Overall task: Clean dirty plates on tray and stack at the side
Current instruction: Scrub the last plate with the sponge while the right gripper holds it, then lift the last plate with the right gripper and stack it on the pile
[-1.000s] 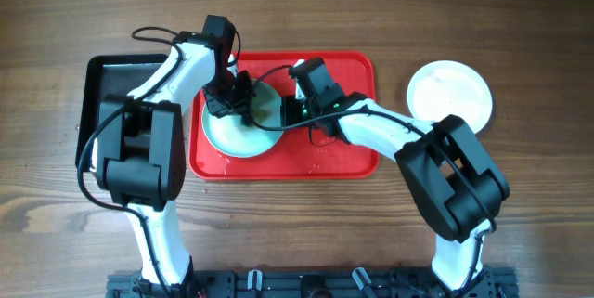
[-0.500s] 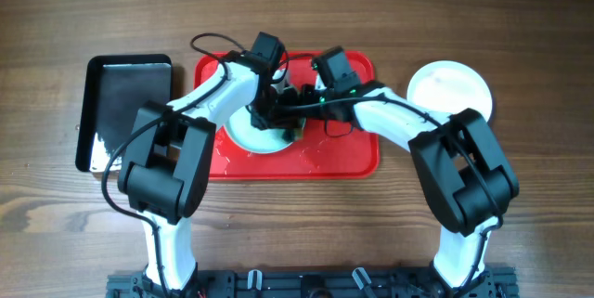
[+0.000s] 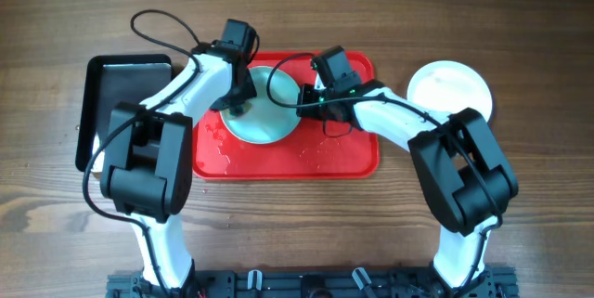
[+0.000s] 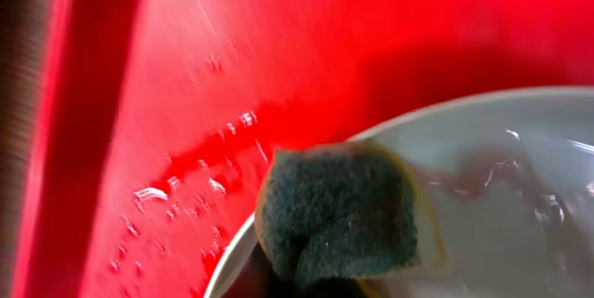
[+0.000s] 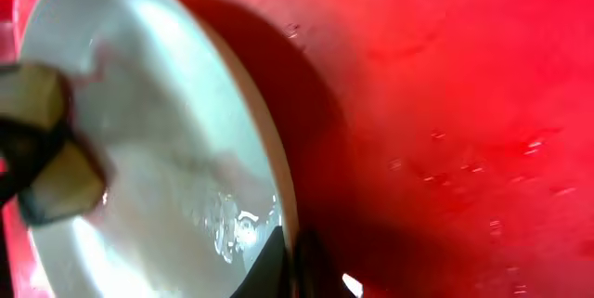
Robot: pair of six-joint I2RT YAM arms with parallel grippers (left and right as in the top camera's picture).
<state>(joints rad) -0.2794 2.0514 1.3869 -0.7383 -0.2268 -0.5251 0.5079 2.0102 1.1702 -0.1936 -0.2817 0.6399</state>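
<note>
left hand [image 3: 238, 107] grips a sponge [image 4: 339, 210] against the pale aqua plate [image 3: 267, 117] on the red tray [image 3: 345, 154]; right hand [image 3: 301, 108] pinches that plate's rim. a white plate [image 3: 450, 94] sits toward the table [image 3: 371, 233]'s right edge.

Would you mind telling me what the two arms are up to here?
The left gripper holds a sponge at the edge of the pale aqua plate on the red tray, where a faint red smear shows. The right gripper pinches that plate's rim, tipping it up. A white plate sits on the table right of the tray; a black tray lies to its left.
</note>
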